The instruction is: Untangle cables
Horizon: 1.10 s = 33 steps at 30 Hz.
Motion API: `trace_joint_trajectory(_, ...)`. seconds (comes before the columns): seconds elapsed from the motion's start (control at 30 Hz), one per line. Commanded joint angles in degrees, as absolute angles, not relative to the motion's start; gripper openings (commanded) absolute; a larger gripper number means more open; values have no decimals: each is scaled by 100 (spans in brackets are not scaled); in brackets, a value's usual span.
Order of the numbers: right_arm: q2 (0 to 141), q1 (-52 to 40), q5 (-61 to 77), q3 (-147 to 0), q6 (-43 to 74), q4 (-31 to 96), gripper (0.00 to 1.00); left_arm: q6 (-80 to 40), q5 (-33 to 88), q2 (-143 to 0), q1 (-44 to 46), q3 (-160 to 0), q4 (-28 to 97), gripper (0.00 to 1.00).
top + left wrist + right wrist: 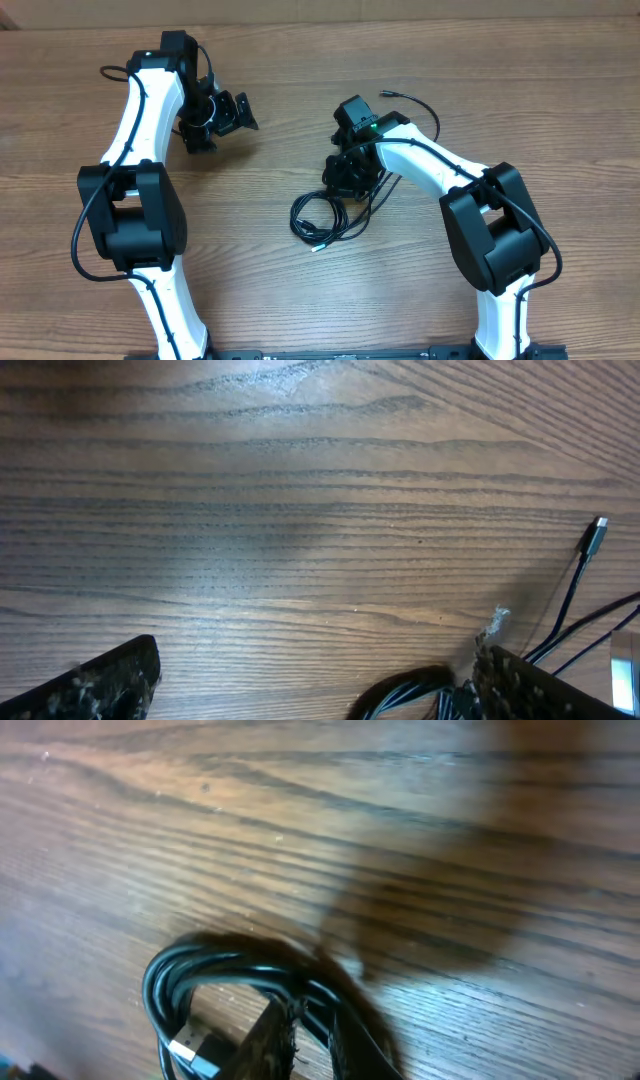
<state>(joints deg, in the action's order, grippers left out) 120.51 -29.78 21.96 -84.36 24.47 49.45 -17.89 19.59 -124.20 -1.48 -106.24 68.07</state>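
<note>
Jaws of the right gripper (300, 1045) pinch the tangled thin black cables (325, 215) lying mid-way across the brown wooden surface (300, 60). The left gripper (225, 120) stands wide open, well apart. A slow lift should loosen the loops without tightening them.

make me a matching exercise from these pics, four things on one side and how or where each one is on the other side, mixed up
Things:
1. left gripper
2. right gripper
3. cable bundle
4. silver-tipped plug

States:
A. black loops coiled together
B. closed on thin black cords
C. open, nothing between its fingers
D. lies at the end of one cord, apart from the coil

Pairs: 1-C, 2-B, 3-A, 4-D
</note>
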Motion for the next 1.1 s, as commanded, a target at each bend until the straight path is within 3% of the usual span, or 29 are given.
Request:
trace_joint_trajectory(0.0,12090,-3028,1752,-8383,3142,4912,13,-1846,2104,-12440,-143,-10669,6831,100)
trace_joint_trajectory(0.13,12090,-3030,1723,-8357,3168,5100,18,-1699,2010,-12440,-141,-10652,7135,100)
trace_joint_trajectory(0.27,12090,-3046,1994,-8357,2759,5446,39,-1688,1708,-12440,-141,-10558,7669,100)
trace_joint_trajectory(0.33,12090,-3061,2220,-8357,2464,5520,44,-1691,1649,-12440,-128,-10405,7749,99)
trace_joint_trajectory(0.6,12090,-3256,2287,-8357,2071,5734,45,-1688,1649,-12440,75,-9271,7371,100)
trace_joint_trajectory(0.7,12092,-3382,1938,-8357,2128,5749,40,-1688,1651,-12440,91,-8984,7166,100)
trace_joint_trajectory(0.9,12092,-3444,1653,-8357,2836,5426,7,-1691,1656,-12440,80,-8908,7026,100)
trace_joint_trajectory(0.93,12092,-3444,1653,-8357,2926,5321,4,-1688,1656,-12440,82,-8908,7004,95)
trace_joint_trajectory(1.0,12092,-3446,1653,-8357,3177,5113,4,-1686,1653,-12440,102,-8908,7002,69)
trace_joint_trajectory(1.07,12092,-3446,1651,-8357,3374,4884,4,-1667,1653,-12440,139,-8906,7000,37)
